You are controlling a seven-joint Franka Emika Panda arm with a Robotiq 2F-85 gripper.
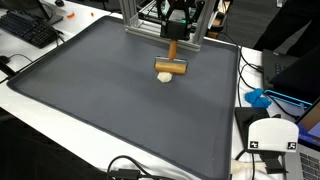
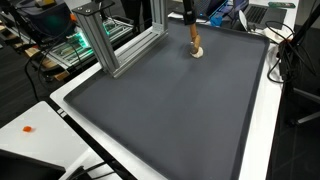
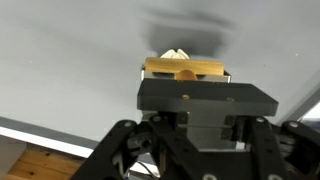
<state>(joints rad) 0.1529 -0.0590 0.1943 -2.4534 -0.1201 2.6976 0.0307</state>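
Tabletop (image 1: pixel 40 140) carries a big grey mat (image 1: pixel 100 100). At the mat's far edge the end effector (image 1: pixel 174 38) is clamped on a wooden roller (image 1: pixel 172 68). The handle stands up and the head hangs straight below, with a small white lump (image 1: pixel 165 81) just beside it. The wrist view shows the head lying crosswise.

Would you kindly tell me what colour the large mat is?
The mat is plain dark grey, clearest in an exterior view.
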